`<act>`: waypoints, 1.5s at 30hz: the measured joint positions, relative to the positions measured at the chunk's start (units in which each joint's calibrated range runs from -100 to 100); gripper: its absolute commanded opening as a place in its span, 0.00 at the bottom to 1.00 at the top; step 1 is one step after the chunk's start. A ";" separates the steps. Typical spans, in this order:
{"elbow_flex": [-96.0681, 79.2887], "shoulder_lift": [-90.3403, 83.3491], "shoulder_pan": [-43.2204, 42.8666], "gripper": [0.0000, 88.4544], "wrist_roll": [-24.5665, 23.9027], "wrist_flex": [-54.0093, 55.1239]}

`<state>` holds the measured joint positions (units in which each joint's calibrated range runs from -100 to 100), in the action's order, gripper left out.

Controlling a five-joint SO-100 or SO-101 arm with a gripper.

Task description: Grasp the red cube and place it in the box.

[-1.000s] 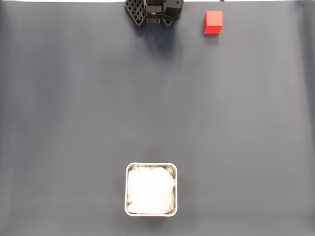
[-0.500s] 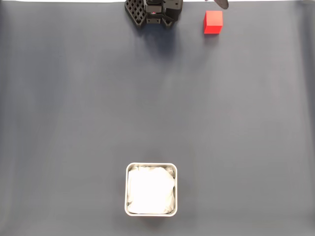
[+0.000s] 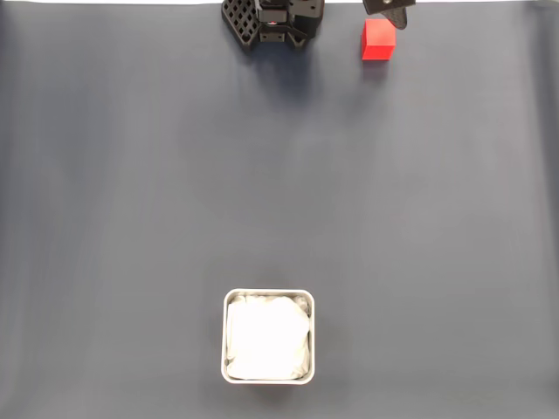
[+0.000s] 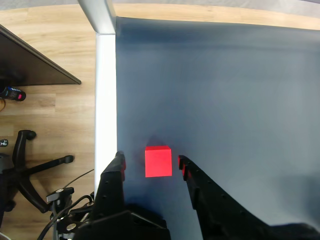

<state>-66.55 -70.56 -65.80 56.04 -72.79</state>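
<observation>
— What's closest on your wrist view?

— My gripper, jaws spread wide, with the red cube sitting between the fingertips, a gap on each side, touching neither. The cube is square-on to the fingers; it has no long axis.

— How near the edge?

— Just beside the table's white edge, wooden floor beyond. The dark mat ahead is open.

— And the fixed view?

— The box sits low at centre, well apart from the cube at the top edge.
</observation>
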 measured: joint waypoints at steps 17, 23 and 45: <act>-7.50 -0.09 0.00 0.38 0.00 3.10; -10.31 0.00 0.74 0.39 0.00 5.81; -17.27 0.35 3.93 0.39 0.73 12.17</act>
<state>-83.82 -70.21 -61.87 56.78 -60.62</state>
